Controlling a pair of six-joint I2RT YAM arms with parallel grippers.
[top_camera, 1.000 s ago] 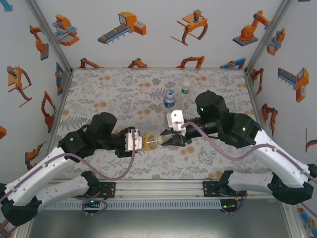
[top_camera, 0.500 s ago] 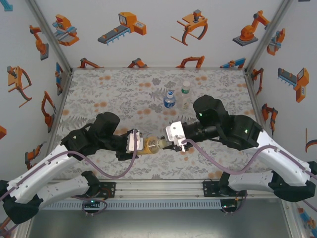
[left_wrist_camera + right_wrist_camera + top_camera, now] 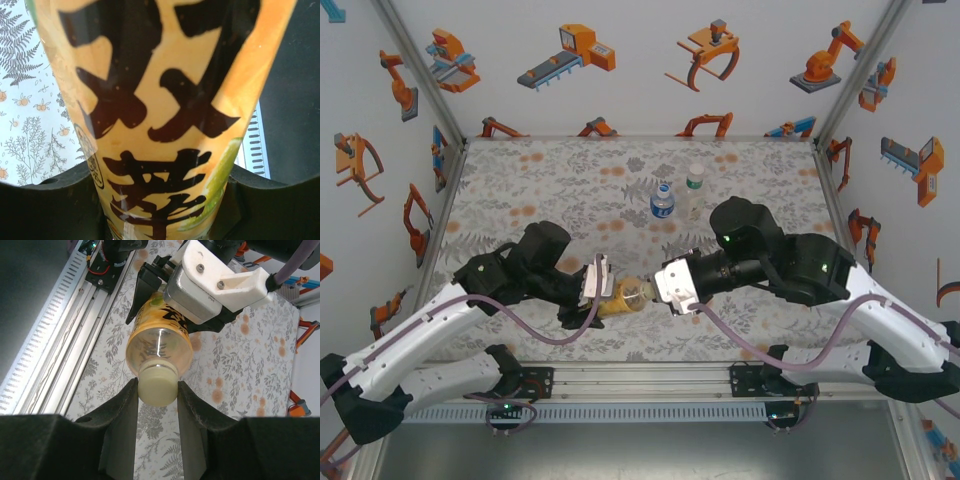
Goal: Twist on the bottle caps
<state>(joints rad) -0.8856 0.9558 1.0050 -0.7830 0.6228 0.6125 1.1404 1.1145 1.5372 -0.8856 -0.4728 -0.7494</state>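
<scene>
Above floral mat (image 3: 540, 185), yellow bottle (image 3: 622, 298), printed walls (image 3: 640, 100)

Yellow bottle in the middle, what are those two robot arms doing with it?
The left gripper holds the yellow bottle sideways well above the flowery mat. The right gripper is pinched on the pale cap at the bottle's neck, probably to screw it on. Two other bottles, a blue-labelled bottle and a pale bottle, stand farther back.

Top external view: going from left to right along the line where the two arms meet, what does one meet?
left gripper → yellow-labelled bottle → right gripper, closed on the bottle's cap
</scene>
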